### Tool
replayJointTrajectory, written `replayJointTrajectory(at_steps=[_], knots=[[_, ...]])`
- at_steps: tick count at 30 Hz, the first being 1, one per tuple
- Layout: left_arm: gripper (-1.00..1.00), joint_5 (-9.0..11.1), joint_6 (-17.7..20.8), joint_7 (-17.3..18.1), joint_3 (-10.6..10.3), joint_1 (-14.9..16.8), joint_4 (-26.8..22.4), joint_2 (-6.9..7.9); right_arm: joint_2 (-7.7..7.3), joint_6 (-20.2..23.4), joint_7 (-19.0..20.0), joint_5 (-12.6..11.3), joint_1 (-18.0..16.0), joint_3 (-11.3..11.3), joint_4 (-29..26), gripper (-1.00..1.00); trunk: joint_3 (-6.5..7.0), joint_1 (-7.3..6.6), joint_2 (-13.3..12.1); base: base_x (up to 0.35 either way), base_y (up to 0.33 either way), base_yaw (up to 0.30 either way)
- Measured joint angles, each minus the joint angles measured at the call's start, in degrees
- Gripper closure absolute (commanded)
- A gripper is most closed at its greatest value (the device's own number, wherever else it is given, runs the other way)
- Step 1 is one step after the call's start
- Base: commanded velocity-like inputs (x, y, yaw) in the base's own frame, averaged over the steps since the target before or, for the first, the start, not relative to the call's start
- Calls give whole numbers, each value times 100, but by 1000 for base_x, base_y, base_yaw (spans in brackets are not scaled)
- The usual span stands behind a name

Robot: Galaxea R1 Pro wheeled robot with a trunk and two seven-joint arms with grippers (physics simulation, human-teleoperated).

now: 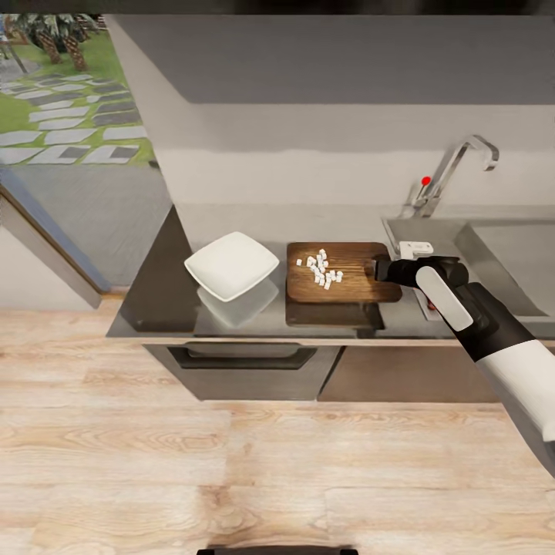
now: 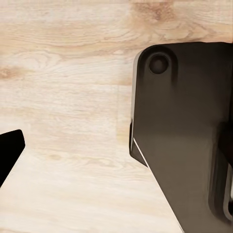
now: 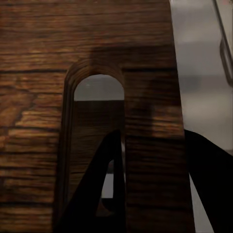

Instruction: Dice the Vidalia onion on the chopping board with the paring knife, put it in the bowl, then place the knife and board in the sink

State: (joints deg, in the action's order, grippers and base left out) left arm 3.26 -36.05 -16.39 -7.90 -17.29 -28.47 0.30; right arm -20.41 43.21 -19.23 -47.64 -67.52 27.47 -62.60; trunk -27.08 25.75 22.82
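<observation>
The right gripper (image 1: 379, 270) is at the 3 o'clock end of the single chopping board (image 1: 343, 271), and the right wrist view shows one finger (image 3: 104, 179) through the board's handle slot (image 3: 94, 145) and the other off its edge, seemingly clamping that end, though actual contact cannot be confirmed. One heap of diced onion (image 1: 320, 268), roughly twenty white cubes, sits mid-board, with the one empty bowl (image 1: 231, 265) just beside the board at 9 o'clock and the one sink (image 1: 509, 262) at 3 o'clock. Judged from this, a one-ended grip could let the board sag or twist when lifted, spilling cubes onto the countertop (image 1: 158, 301) short of the bowl; the left gripper (image 2: 10, 151) hangs over the floor (image 2: 73, 73), with too little showing to judge its jaws.
</observation>
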Motion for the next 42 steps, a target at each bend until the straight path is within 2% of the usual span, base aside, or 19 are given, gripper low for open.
replayJointTrajectory(at_steps=[15, 42], knots=[[-100, 0, 0, 0, 1, -1, -1, 0, 0, 0, 1, 2, 1, 1, 0, 100, 135, -1, 0, 64, 75, 0], [-100, 0, 0, 0, 1, -1, -2, 0, -1, 4, 0, 1, 2, -1, 1, 100, 379, -2, 0, 167, 227, 0]])
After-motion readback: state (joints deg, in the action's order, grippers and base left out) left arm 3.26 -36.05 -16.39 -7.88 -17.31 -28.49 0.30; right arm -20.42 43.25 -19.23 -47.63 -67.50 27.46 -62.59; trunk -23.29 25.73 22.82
